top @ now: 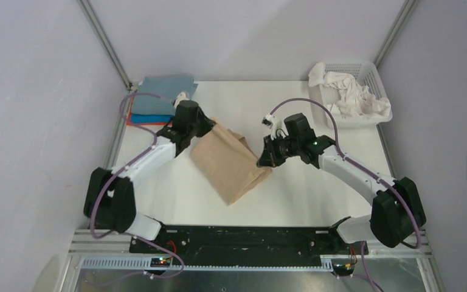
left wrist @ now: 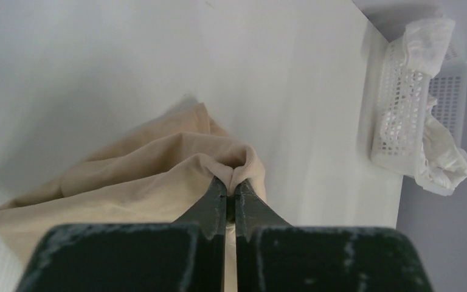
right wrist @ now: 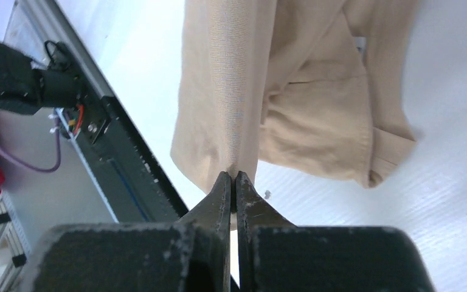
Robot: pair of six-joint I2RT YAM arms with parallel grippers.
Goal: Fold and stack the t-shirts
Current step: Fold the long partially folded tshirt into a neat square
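White table [top: 316, 201] | tan t-shirt [top: 231, 163] bunched mid-table | left fingers [left wrist: 214, 205] clamped on its fold | right fingers [right wrist: 219, 198] clamped on its edge

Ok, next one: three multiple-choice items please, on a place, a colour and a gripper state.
1. The white mesh basket sits: A far right; B far left; C near centre.
2. The gripped t-shirt is: A orange; B tan; C white.
3. The left gripper is: A open; B shut empty; C shut on the t-shirt.
Answers: 1 A, the top view shows it far right. 2 B, tan cloth in every view. 3 C, cloth pinched between its closed jaws.
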